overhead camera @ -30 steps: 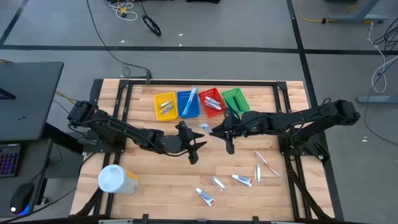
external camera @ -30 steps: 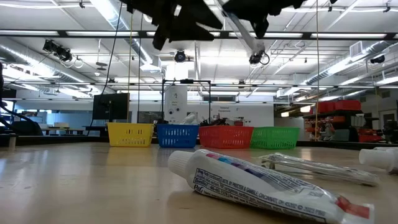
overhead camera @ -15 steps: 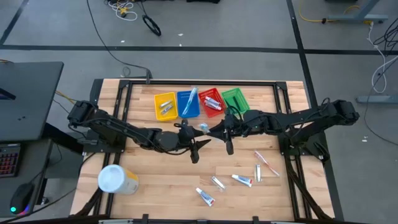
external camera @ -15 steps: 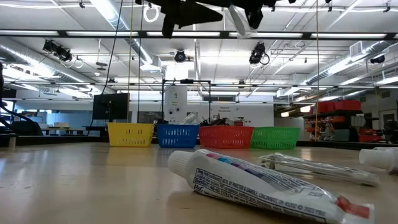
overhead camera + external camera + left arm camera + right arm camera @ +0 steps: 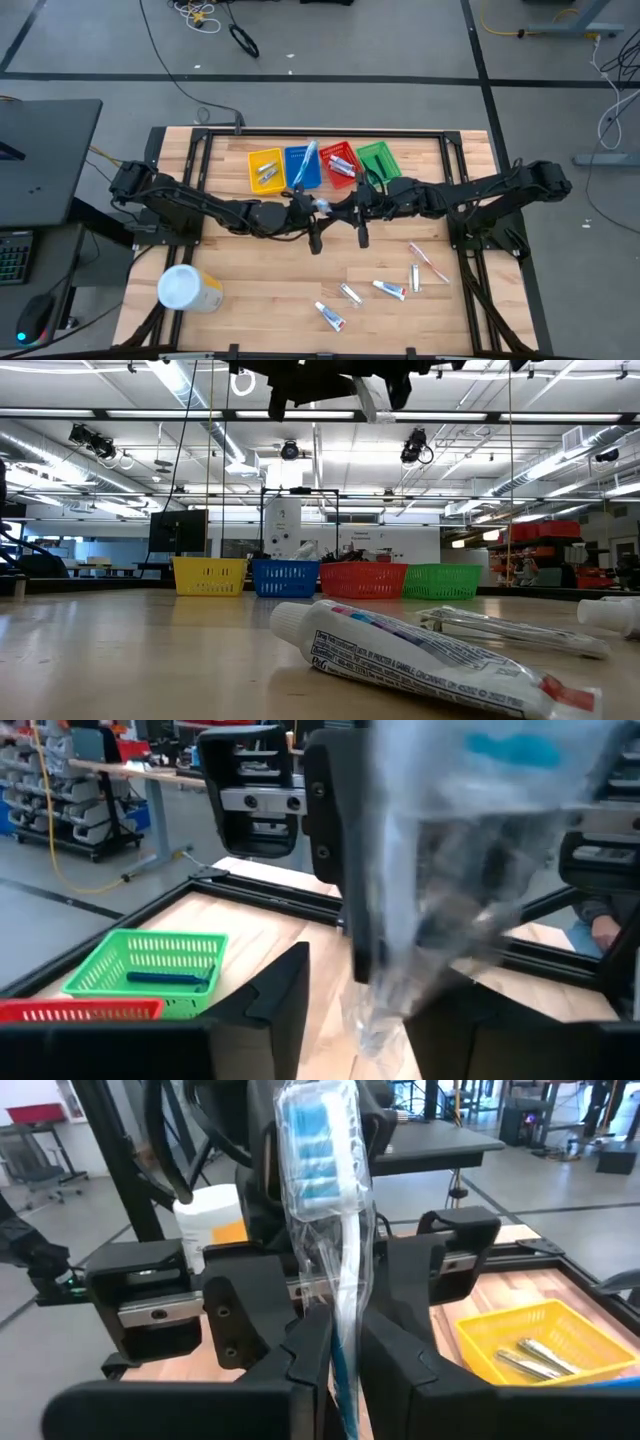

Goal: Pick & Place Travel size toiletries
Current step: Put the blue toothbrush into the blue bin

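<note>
Evidently mid-handover above the desk's (image 5: 250, 280) centre, the right pincer (image 5: 338, 1342) pinches a wrapped toothbrush (image 5: 322, 1190) while the left pincer (image 5: 352, 982), spread around its other end, must clamp before the right lets go, then carry it toward the baskets at twelve o'clock.

Four coloured baskets (image 5: 322, 165) in a row; white-and-yellow container (image 5: 187, 289) near table (image 5: 260, 290) corner.

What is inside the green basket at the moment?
In the left wrist view the green basket holds one dark blue stick-like item, lying flat on its floor. The basket's nearest corner is hidden behind that gripper's finger, so anything there cannot be seen.
</note>
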